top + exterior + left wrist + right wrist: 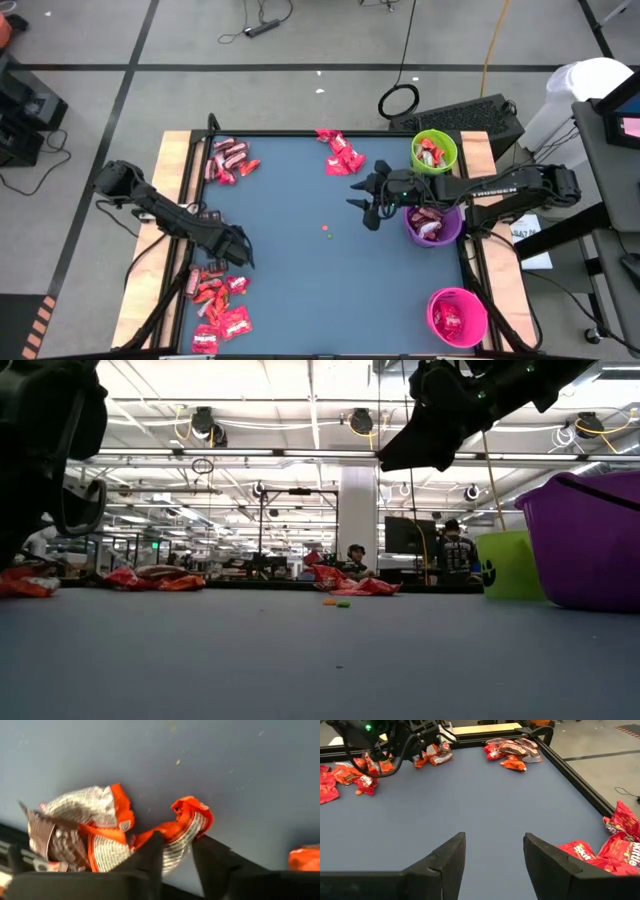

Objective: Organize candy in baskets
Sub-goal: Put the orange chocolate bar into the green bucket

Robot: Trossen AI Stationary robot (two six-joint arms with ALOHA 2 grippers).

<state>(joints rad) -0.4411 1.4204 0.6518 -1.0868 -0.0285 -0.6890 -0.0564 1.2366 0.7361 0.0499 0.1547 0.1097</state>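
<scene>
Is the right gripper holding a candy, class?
No: the right gripper hangs open above the bare blue table, nothing between its fingers.

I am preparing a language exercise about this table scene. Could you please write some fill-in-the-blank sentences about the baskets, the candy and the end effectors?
1. The basket nearest the right end effector is the ____ basket.
2. The left end effector has its fingers on either side of a wrapped candy whose wrapper is ____.
3. All three baskets stand along the table's ____ side.
4. The right end effector holds ____.

Missing words: purple; orange; right; nothing
</scene>
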